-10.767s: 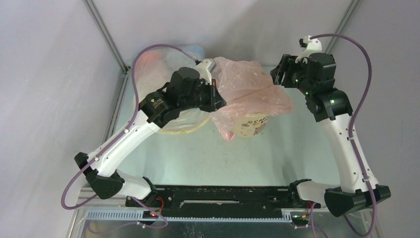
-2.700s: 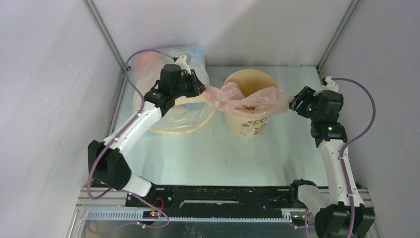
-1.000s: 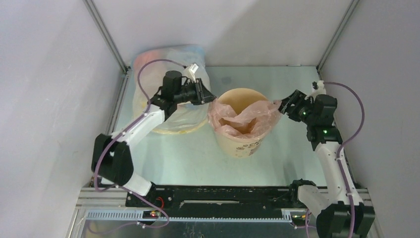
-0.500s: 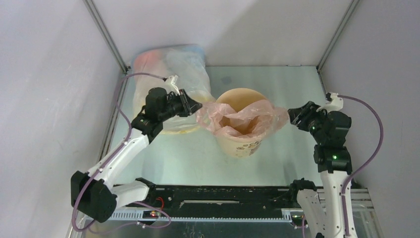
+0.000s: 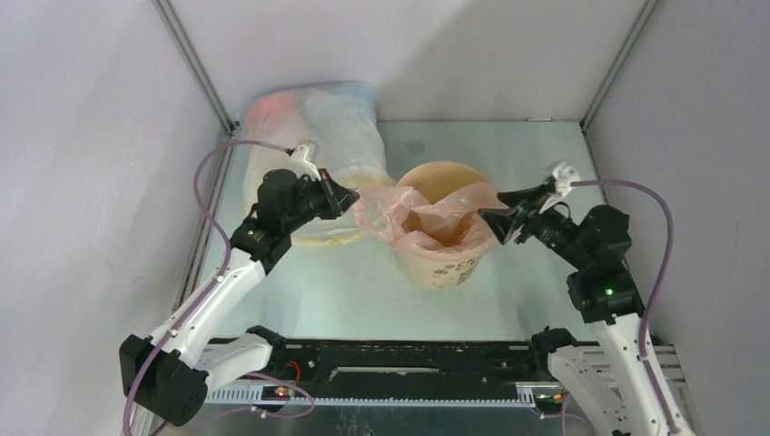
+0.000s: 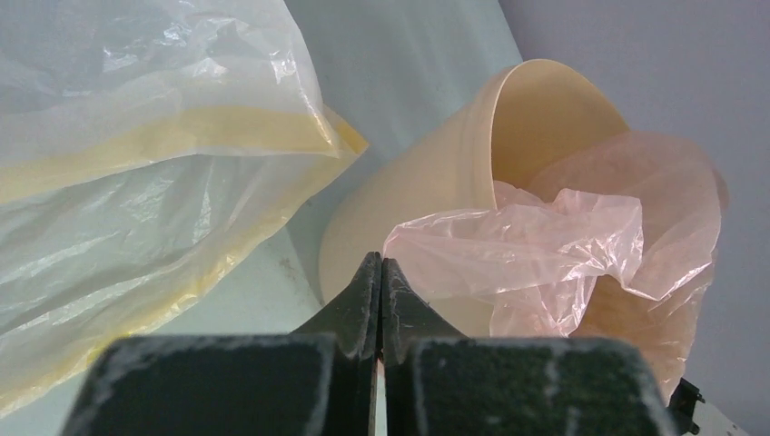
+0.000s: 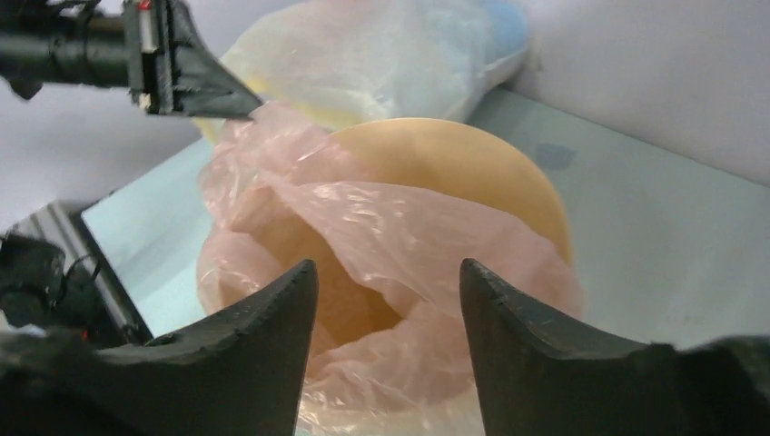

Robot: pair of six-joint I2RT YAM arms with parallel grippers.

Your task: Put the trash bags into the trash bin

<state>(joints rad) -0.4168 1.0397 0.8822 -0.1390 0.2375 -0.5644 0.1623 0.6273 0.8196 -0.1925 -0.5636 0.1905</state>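
The tan paper trash bin [image 5: 442, 263] stands mid-table, tilted a little. The pale-pink trash bag [image 5: 427, 211] sits crumpled in its mouth and hangs over the rim. One corner of the bag stretches left to my left gripper [image 5: 352, 193], which is shut with that corner pinched at its very tips. In the left wrist view the closed tips [image 6: 380, 261] meet the bag [image 6: 545, 245] beside the bin [image 6: 427, 173]. My right gripper [image 5: 490, 209] is open at the bin's right rim, holding nothing. Bag [image 7: 399, 227] and bin [image 7: 490, 159] show beyond its spread tips [image 7: 389, 282].
A big clear whitish sack with a yellow hem [image 5: 313, 123] lies at the back left, just behind the left gripper and close to the bin. Grey enclosure walls and metal posts [image 5: 195, 68] surround the table. The arms' base rail [image 5: 409, 359] runs along the near edge.
The left jaws have closed and that arm has drawn slightly left. The right gripper has let go of the bag's right edge and moved left to the bin's rim.
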